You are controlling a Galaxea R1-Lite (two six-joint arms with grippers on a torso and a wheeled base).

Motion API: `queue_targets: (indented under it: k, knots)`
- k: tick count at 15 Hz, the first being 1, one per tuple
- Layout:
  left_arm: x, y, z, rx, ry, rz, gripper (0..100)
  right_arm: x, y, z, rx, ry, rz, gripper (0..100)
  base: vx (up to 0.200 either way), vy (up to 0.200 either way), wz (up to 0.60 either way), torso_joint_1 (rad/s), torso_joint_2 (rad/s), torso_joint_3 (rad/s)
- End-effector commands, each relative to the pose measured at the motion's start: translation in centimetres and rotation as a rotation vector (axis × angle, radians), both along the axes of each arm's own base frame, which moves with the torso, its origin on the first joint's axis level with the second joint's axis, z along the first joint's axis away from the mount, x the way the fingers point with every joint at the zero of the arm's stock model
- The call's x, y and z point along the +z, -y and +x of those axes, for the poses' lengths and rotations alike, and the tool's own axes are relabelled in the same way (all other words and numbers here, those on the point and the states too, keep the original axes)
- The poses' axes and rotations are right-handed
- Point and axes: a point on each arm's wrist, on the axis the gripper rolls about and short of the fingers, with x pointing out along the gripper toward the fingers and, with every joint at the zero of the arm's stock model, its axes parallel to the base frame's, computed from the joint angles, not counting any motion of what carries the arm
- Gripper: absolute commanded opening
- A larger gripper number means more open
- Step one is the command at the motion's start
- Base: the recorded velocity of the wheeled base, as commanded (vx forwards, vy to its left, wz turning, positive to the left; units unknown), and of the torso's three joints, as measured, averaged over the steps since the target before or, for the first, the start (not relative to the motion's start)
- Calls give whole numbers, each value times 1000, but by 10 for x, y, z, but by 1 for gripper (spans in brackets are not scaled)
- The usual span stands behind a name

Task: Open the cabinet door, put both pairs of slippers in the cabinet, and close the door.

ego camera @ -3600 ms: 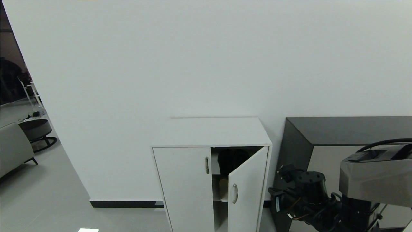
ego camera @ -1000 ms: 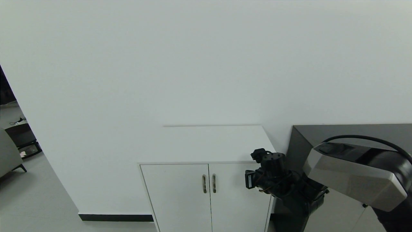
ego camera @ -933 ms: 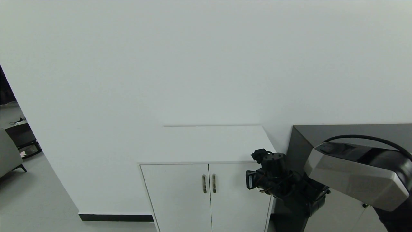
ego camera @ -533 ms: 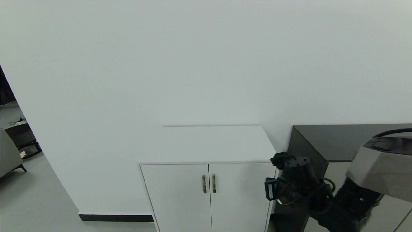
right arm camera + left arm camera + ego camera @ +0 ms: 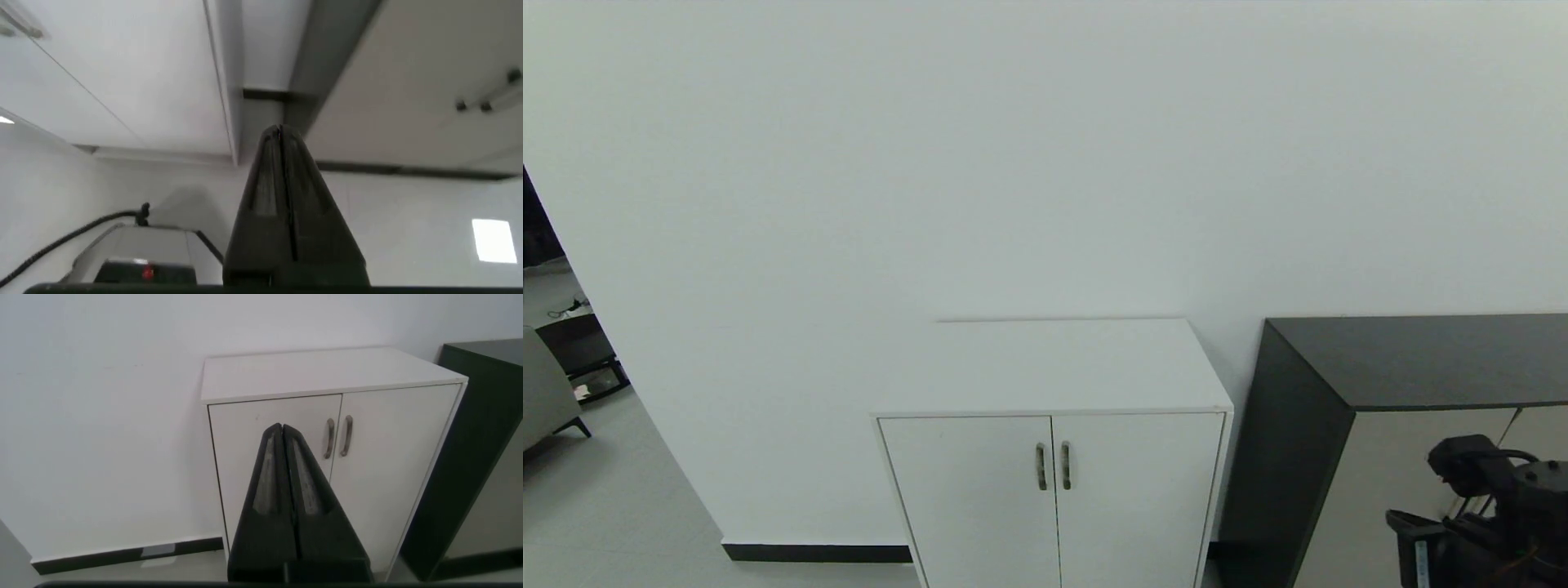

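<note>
The white cabinet [image 5: 1054,367] stands against the wall with both doors shut, so its inside is hidden. The two handles [image 5: 1053,466] meet at the middle seam. My right arm [image 5: 1478,506] hangs low at the far right, in front of the dark unit and well clear of the cabinet. In the right wrist view my right gripper [image 5: 280,135] is shut and holds nothing, pointing at the gap between the white cabinet's side [image 5: 122,73] and the dark unit. My left gripper [image 5: 283,429] is also shut and holds nothing, facing the cabinet's left door [image 5: 270,457] from a distance.
A black-topped unit [image 5: 1413,359] with a pale grey front stands right beside the cabinet. A black baseboard [image 5: 817,552] runs along the wall. Open grey floor [image 5: 621,506] lies to the left, with a sofa corner [image 5: 539,392] and a low dark table [image 5: 584,351] at the far left.
The right door, ajar 3.6 s ago with dark slippers inside, is shut. The camera moved nearer the cabinet. My right arm drew back from the door's top right corner, rightwards.
</note>
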Motion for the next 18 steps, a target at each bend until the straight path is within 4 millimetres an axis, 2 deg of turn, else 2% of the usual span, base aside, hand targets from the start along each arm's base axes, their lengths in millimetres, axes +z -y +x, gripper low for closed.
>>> queue_targets:
  k: [1,4,7,9,12,18]
  knots:
    - [0,0,0,2,-1,0,0,14,16,-23,-38,49,27,0,0,0,0,0,0,0]
    - [0,0,0,5,-2,-8,0,19,22,-42,-16,31,38,0,0,0,0,0,0,0]
    - [0,0,0,14,-2,-12,0,20,31,-79,27,-20,54,0,0,0,0,0,0,0]
    - [0,0,0,14,-2,-12,0,18,39,-112,84,-8,87,0,0,0,0,0,0,0]
    - [0,0,0,14,-2,-12,0,8,47,-143,107,15,71,0,0,0,0,0,0,0]
    - [0,0,0,14,-2,-12,0,9,50,-152,113,138,80,0,0,0,0,0,0,0]
